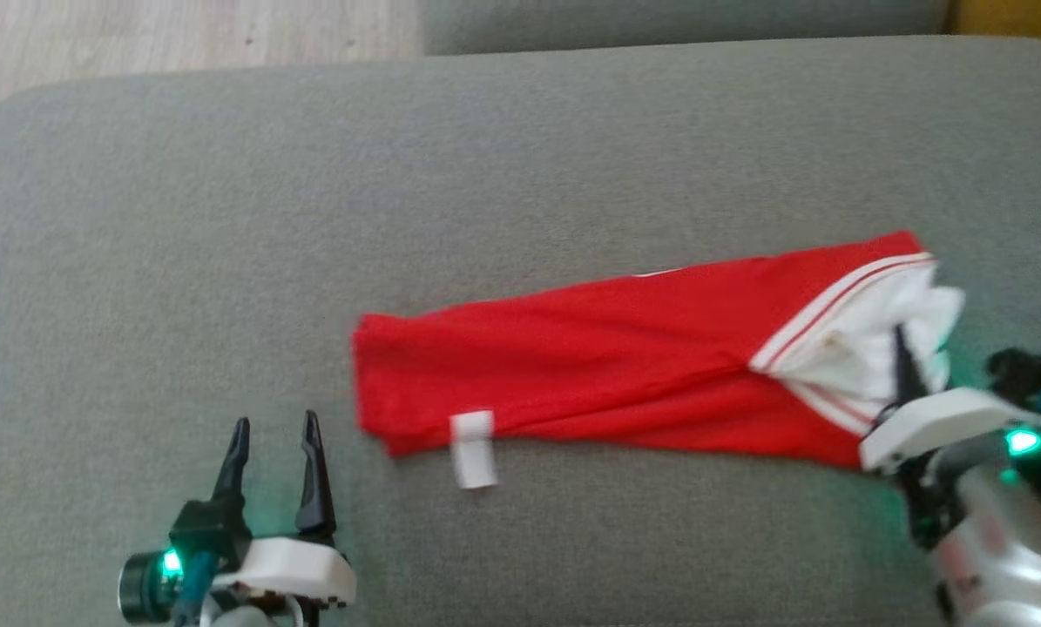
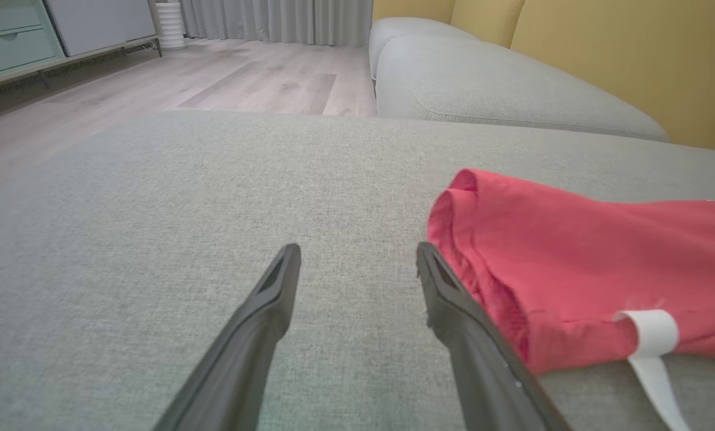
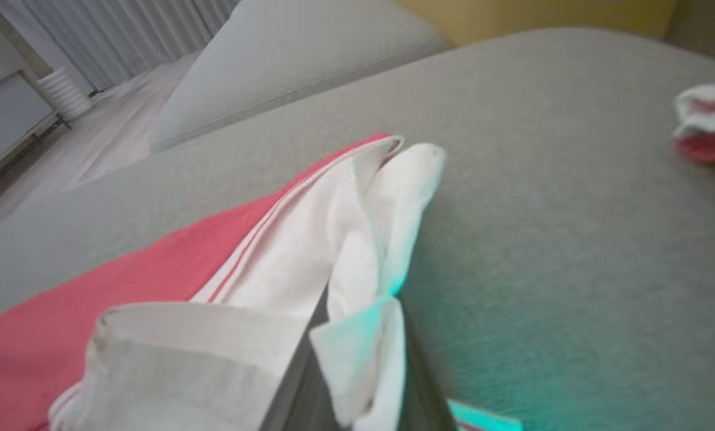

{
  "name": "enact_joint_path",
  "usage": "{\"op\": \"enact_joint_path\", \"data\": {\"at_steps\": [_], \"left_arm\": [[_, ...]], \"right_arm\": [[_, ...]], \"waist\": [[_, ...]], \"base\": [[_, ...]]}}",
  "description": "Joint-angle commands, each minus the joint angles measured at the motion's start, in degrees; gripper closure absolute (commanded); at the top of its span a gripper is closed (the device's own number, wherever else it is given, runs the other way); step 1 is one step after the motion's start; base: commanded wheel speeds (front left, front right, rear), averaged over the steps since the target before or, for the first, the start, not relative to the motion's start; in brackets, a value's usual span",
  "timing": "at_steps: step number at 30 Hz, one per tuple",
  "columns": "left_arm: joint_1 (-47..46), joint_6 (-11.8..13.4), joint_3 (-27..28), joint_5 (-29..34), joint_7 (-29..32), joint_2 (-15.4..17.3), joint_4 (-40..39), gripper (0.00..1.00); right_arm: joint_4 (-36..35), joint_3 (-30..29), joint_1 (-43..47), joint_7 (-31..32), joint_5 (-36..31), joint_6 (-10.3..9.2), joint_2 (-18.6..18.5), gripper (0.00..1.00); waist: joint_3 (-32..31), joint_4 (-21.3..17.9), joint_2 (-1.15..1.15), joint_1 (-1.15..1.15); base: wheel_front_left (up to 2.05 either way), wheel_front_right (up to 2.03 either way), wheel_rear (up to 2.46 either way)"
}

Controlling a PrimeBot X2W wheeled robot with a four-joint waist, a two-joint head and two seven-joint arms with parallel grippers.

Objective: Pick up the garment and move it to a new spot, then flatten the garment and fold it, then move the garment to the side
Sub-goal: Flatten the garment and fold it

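**Head view: red garment pinched at its white-trimmed end**

Folded into a long strip, the red garment (image 1: 607, 366) lies across a grey sofa cushion (image 1: 224, 218). The right gripper (image 1: 905, 361) is clamped on the white fabric at the strip's right end. The left gripper (image 1: 276, 420) hovers over the cushion with its jaws wide and nothing between them, just beside the garment's other end and near a white tag (image 1: 473, 448).

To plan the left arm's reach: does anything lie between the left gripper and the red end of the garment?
Nothing visible does. Only bare grey cushion separates the open left gripper from the garment.
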Motion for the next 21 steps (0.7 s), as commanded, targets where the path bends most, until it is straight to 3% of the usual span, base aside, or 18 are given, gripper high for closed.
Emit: {"op": "enact_joint_path", "data": {"at_steps": [1,7,12,21], "left_arm": [[0.15,-0.28,1.09,-0.18,-0.38,0.22,-1.31,0.00],[0.47,-0.61,-1.04,-0.98,-0.38,0.22,-0.63,0.00],[0.28,-0.91,-4.28,-1.94,-0.38,0.21,0.48,0.00],[-0.27,-0.69,-7.08,-2.00,-0.38,0.21,1.68,0.00]], "right_arm": [[-4.87,1.09,-0.40,-1.00,-1.46,-0.04,-1.22,1.00],[-14.41,7.02,1.60,-1.02,-1.89,-0.04,1.82,1.00],[-20.58,16.60,2.78,-1.03,1.50,-0.04,4.87,1.00],[-21.29,29.77,-0.19,-0.30,8.15,-0.04,6.64,1.00]], "waist": [[-0.74,-0.78,0.00,0.00],[-0.97,-0.30,0.00,0.00],[-0.66,2.50,0.00,0.00],[-0.50,11.51,0.00,0.00]], "base": [[0.00,0.00,0.00],[0.00,0.00,0.00],[0.00,0.00,0.00],[0.00,0.00,0.00]]}}
